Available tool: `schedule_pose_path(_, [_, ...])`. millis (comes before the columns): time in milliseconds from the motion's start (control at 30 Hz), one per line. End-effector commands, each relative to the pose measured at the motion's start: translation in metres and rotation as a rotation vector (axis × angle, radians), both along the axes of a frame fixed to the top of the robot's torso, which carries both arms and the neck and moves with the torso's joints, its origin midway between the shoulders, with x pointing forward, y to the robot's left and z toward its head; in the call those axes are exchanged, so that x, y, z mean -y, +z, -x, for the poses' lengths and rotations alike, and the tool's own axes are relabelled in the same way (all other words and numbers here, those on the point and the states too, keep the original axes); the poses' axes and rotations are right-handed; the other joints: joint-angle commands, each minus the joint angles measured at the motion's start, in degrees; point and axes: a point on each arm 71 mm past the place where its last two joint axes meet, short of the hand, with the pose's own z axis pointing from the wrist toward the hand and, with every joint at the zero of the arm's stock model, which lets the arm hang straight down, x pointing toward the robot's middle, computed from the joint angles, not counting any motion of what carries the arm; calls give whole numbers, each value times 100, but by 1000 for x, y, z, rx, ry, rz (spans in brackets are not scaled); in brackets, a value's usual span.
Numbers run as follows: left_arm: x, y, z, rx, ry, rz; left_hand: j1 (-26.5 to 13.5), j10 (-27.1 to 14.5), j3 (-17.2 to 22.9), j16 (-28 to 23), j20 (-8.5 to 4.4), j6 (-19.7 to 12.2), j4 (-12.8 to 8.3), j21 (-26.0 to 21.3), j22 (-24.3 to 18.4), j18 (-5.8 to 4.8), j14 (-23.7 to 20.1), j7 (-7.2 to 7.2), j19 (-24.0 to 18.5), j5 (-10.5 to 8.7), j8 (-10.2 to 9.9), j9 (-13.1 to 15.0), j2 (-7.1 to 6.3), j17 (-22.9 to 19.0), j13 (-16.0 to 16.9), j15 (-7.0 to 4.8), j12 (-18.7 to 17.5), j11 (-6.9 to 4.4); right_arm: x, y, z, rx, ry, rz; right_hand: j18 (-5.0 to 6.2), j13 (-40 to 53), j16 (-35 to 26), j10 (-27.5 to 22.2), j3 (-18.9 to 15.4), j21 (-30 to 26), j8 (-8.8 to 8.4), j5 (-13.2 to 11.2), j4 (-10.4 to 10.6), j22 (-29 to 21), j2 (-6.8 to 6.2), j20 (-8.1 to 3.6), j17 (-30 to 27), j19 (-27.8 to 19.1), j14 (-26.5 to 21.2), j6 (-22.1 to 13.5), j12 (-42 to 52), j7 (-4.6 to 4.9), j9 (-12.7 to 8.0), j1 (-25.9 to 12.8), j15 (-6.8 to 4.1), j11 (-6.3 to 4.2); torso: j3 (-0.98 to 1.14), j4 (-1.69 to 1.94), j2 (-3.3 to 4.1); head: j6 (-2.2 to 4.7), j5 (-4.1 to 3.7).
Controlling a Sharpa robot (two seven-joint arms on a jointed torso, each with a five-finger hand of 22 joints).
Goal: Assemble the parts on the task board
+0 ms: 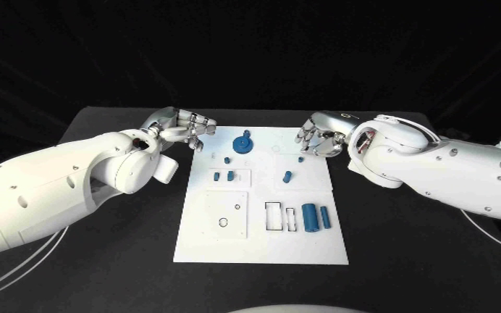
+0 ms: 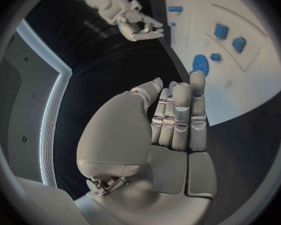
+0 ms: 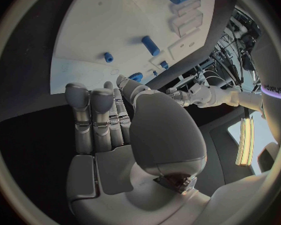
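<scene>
the board (image 1: 261,244) lies mid-table, a stiff flat plate. both cylinders (image 1: 317,217) near its right edge look light, hard and smooth; i would pinch them across the middle. left hand (image 1: 186,129) and right hand (image 1: 319,136) hover at the far corners, released, holding nothing.

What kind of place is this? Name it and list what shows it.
Probably a robot test lab or demo cell. A white task board with small blue parts lies on a black table against black drapes, and cabling and a light strip stand beside it.
</scene>
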Motion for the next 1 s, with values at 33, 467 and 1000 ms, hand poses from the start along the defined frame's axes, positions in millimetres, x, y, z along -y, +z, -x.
schedule_pose_path(33, [-3, 2, 3, -103, 132, 350, -86, -55, -156, -92, 4, -55, 57, -127, -102, 65, -39, 5, -26, -8, 42, -11, -4, -127, 27, 10, 68, -1, 1, -6, 0, 58, 5, 215, 14, -89, -30, 79, 33, 38, 10, -51, 9, 33, -45, -4, 9, 60, 54, 62, -41, -8, 7, 11, 1, -3, -2, 1, -2, 47, -98])
schedule_pose_path(467, [4, 3, 17, -104, 114, 441, -169, -152, -579, -143, 4, -112, 187, -350, -323, 64, -32, -7, 72, -10, 172, -35, 47, -232, 114, 5, 300, -1, -10, -17, 5, 41, 45, 261, 2, -455, 3, -24, 116, 88, -22, -75, 74, 121, -124, -38, 60, 142, 117, 72, -264, -45, -21, -34, -49, -19, 8, -3, 9, 96, -178])
schedule_pose_path(1000, [4, 4, 18, -95, 115, 440, -138, -206, -694, -144, 3, -142, 212, -405, -380, 63, -34, -6, 107, -4, 208, -45, 84, -256, 136, 4, 366, 1, -19, -28, 7, 1, 76, 250, -9, -568, 5, 73, 192, 108, 3, -64, 71, 150, -79, -56, 61, 171, 133, 153, -280, -48, -12, 10, -54, -34, 4, 1, 11, 50, -137])
